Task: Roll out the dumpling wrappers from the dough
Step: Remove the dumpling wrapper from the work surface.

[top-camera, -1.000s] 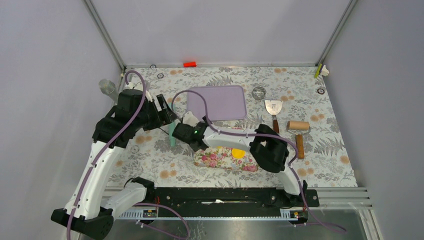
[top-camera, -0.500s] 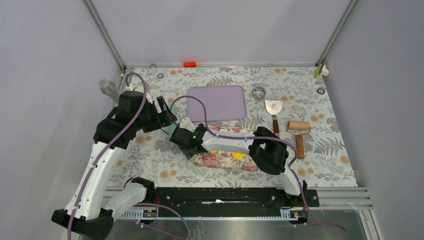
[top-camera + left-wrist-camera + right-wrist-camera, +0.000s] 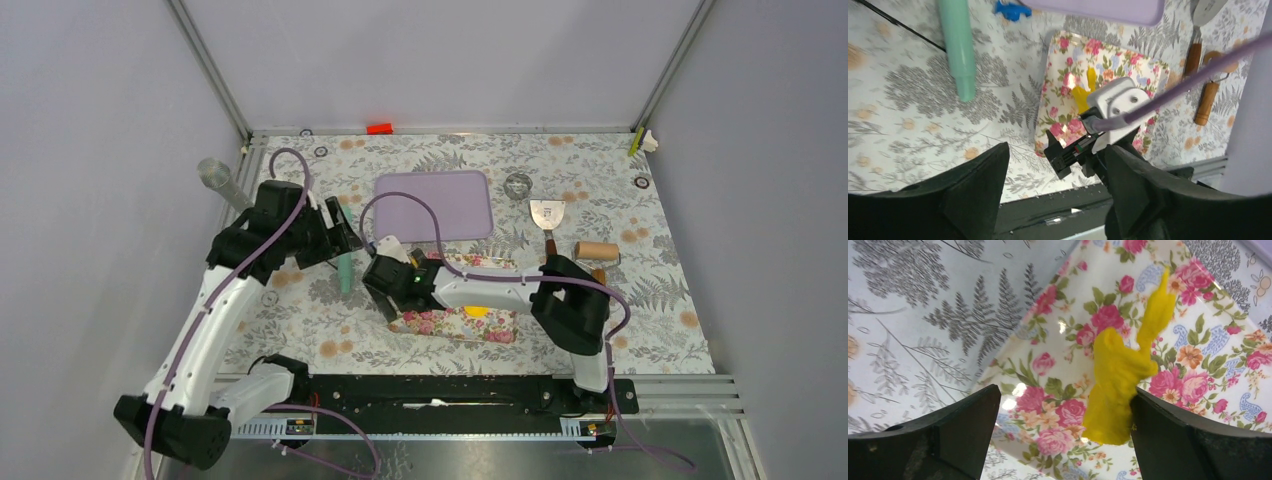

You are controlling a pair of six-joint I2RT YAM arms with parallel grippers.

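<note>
A ragged lump of yellow dough [image 3: 1118, 385] with a thin strip sticking up is above the floral tray [image 3: 1058, 340]. It sticks to the right finger of my open right gripper [image 3: 1065, 392], which hangs over the tray's left end [image 3: 393, 303]. The left wrist view shows the same dough [image 3: 1080, 98] beside that wrist. A small yellow piece [image 3: 478, 311] shows by the forearm; I cannot tell whether it is a wrapper. My left gripper [image 3: 343, 234] [image 3: 1057, 150] is open and empty, above a mint-green rolling pin [image 3: 345, 270] on the table.
A purple cutting board [image 3: 433, 204] lies behind the tray. A metal spatula [image 3: 547, 215] and a wooden roller [image 3: 597, 255] lie to the right. A clear glass [image 3: 518, 185] stands near the board, a clear cylinder [image 3: 218, 178] at the far left.
My right gripper has moved nearer, down over the tray's left end, its elbow swinging right. The left arm shifted slightly right. Both stayed open.
</note>
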